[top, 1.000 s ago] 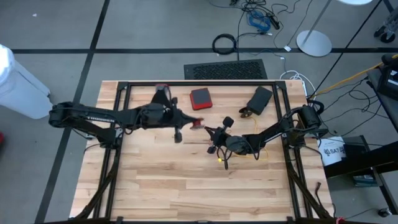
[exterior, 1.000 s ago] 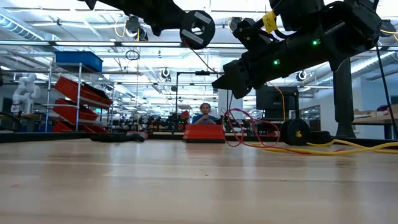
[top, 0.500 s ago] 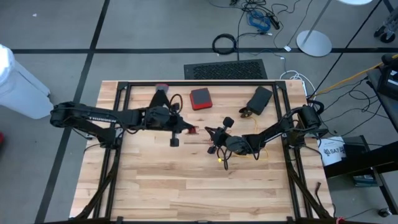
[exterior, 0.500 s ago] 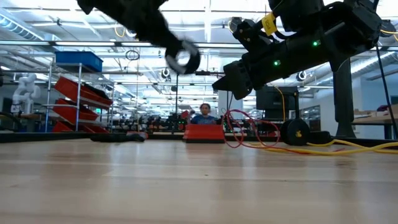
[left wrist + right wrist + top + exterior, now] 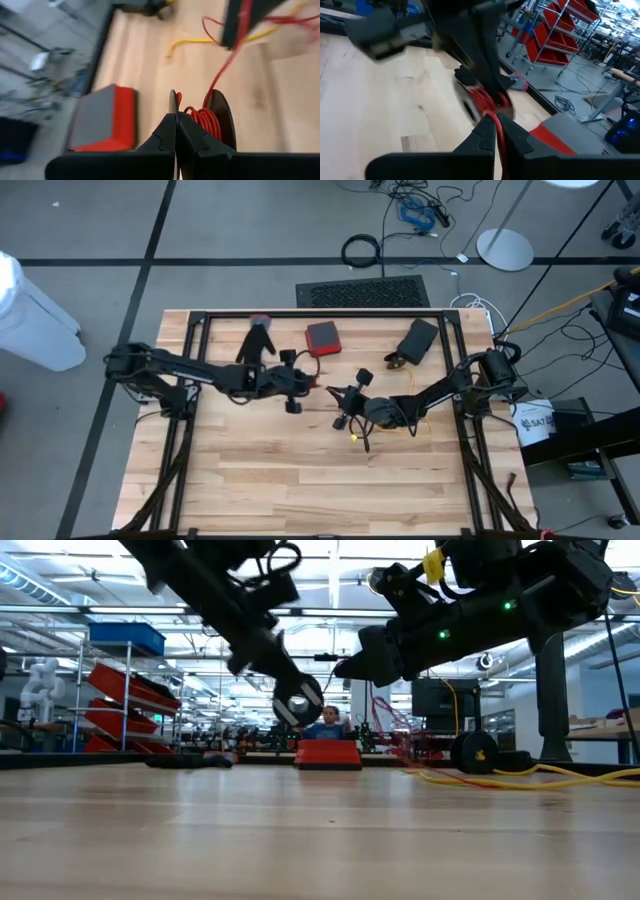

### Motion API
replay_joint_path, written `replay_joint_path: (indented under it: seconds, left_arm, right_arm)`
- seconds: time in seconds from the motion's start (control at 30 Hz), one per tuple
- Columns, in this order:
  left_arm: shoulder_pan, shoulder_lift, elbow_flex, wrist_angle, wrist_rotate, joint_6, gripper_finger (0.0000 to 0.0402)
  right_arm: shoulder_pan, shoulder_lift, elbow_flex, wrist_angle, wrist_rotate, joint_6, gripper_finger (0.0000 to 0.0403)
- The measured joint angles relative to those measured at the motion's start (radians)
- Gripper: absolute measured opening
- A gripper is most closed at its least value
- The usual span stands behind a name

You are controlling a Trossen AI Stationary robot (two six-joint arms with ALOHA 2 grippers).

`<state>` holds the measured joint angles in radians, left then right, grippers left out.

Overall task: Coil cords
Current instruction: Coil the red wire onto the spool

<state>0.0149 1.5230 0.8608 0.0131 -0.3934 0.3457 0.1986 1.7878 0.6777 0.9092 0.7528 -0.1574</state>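
My left gripper (image 5: 298, 387) is shut on a small black spool (image 5: 297, 700) wound with red cord (image 5: 202, 120), held above the middle of the table. My right gripper (image 5: 338, 393) faces it from the table's right and is shut on the same red cord (image 5: 496, 118). That cord runs free from the spool up to the right fingers (image 5: 239, 22). A yellow cord (image 5: 402, 426) lies slack on the table under the right arm, one end (image 5: 172, 49) near the middle. My left gripper pinches one thin flange of the spool (image 5: 173, 99) at its rim between its two fingers. The fingers come slanting down from the table's left. The spool hangs clear of the table, tilted, its wound red core beside the fingertips. My right gripper pinches the red cord (image 5: 495, 116) between its two fingertips, coming nearly level from the table's right. The cord leads from the fingers toward the spool and stays off the table.
A red box (image 5: 322, 338) sits at the table's far middle and a black case (image 5: 418, 338) at the far right. A black glove-like thing (image 5: 259, 337) lies far left of the box. The near half of the wooden table (image 5: 300, 480) is bare boards.
My left gripper has sunk toward the table with the spool and has rolled about its wrist, ending closer to my right gripper. The spool now hangs lower and tilted. The red cord's slack loops below my right gripper still hang there.
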Motion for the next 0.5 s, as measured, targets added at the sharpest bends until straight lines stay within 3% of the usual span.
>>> replay_joint_path:
  seconds: [0.23,0.5]
  left_arm:
    - [-0.008,0.126,0.0,0.24,-0.226,0.072,0.0]
    - [-0.009,0.19,0.0,0.423,-0.289,0.107,0.0]
  right_arm:
    - [0.0,0.0,0.0,0.009,0.005,0.016,0.0]
    - [0.0,0.0,0.0,0.05,0.007,0.02,0.0]
